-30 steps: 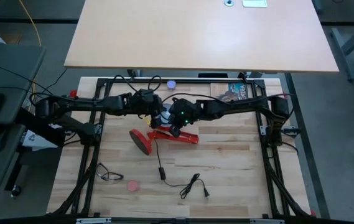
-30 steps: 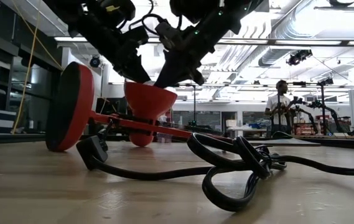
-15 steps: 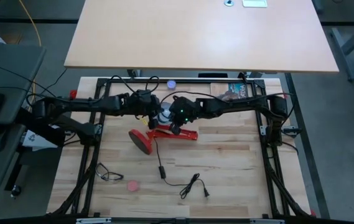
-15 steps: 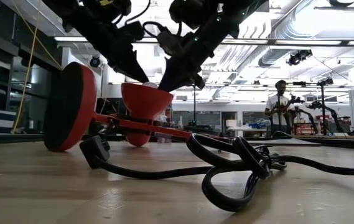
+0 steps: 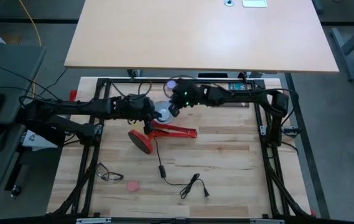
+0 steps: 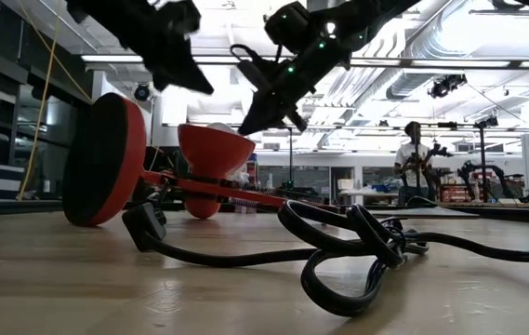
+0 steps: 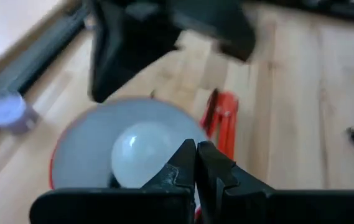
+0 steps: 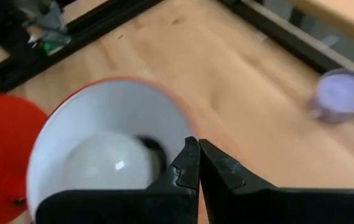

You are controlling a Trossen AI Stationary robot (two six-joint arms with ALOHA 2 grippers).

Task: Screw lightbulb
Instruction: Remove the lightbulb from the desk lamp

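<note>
The red lamp lies on its side, with its round base (image 5: 141,142) on edge and its rod (image 5: 177,132) along the table. Its shade (image 5: 162,113) opens upward, red outside (image 6: 213,154) and white inside (image 8: 102,118). The frosted white lightbulb (image 7: 144,152) sits inside the shade, and it also shows in the right wrist view (image 8: 105,165). My left gripper (image 5: 149,112) is shut and empty, above the shade's left side (image 6: 194,82). My right gripper (image 5: 175,109) is shut and empty, just above the shade's right rim (image 6: 245,126).
The lamp's black cord (image 5: 183,183) coils on the near table (image 6: 357,251). A pale lavender round thing (image 5: 172,83) stands by the far frame rail. A small pink disc (image 5: 132,185) lies near left. A person (image 6: 419,158) stands in the room behind.
Both grippers have drawn up and out of the lamp shade. My left gripper has gone up and toward the table's left edge, my right gripper up and toward the far edge. The bulb stays in the shade, and the lamp has shifted a little to the left.
</note>
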